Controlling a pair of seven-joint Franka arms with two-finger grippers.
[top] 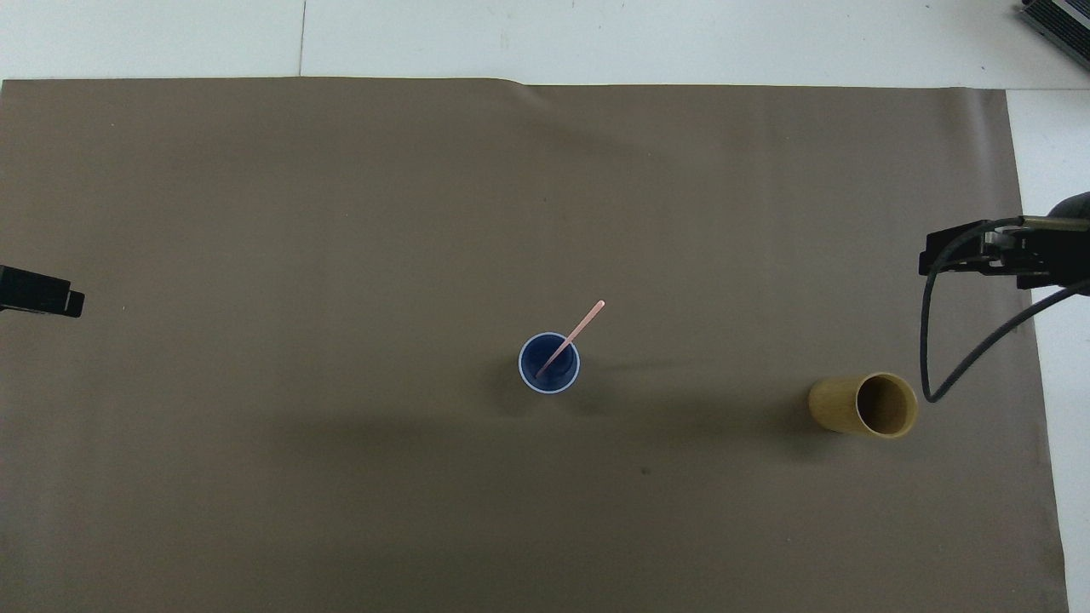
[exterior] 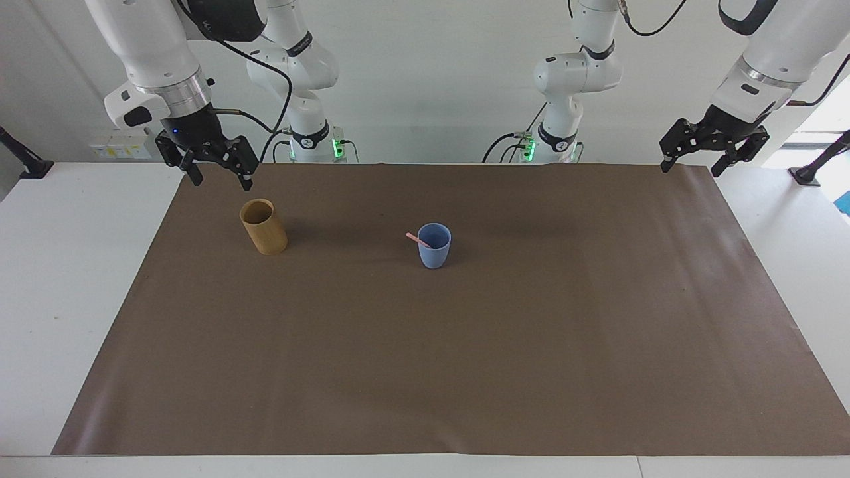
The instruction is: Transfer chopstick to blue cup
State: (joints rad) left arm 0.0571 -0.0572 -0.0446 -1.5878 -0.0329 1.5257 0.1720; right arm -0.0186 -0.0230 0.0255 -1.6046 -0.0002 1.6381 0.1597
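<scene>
A single pale pink chopstick [exterior: 418, 240] stands tilted in the light-blue cup [exterior: 434, 246], which sits upright on the brown mat [exterior: 465, 345] just above the middle of the facing view; in the overhead view the stick's free end leans out over the rim, up and toward the right of that frame. The tan wooden holder [exterior: 263, 226] stands upright toward the right arm's end of the table, in the upper left of the facing view, well apart from the cup and about as near to the robots. The right gripper [exterior: 216, 169] hangs in the air over the mat's corner near the holder, its two fingers spread apart with nothing between them. The left gripper [exterior: 692, 162] waits raised over the mat's edge at the upper right of the facing view, fingers likewise apart and holding nothing.
</scene>
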